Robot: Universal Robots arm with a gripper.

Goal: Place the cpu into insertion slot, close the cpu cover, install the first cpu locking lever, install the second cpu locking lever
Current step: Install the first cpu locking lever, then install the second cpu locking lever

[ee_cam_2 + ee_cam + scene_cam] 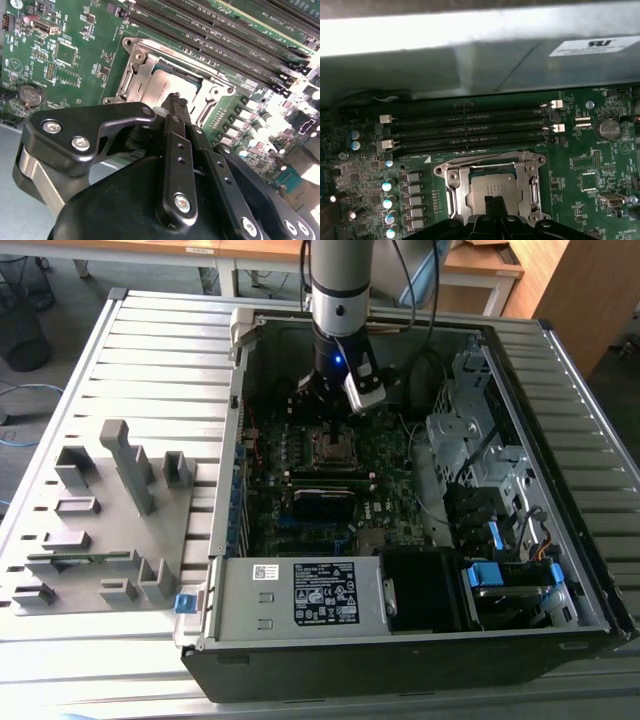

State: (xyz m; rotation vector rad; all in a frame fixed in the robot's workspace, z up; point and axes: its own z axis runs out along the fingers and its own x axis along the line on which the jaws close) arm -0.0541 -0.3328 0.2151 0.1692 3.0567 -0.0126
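Over the cpu (pixel 490 186) inside the lowered cpu cover (pixel 456 189), end effector (pixel 176 101) clenched, empty.

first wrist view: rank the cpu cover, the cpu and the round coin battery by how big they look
1. cpu cover, the outer frame
2. cpu, seen through the cover's window
3. coin battery, clearly smallest

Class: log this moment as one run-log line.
cpu: seated under cpu cover | cpu cover: down | gripper: shut, tips at cpu
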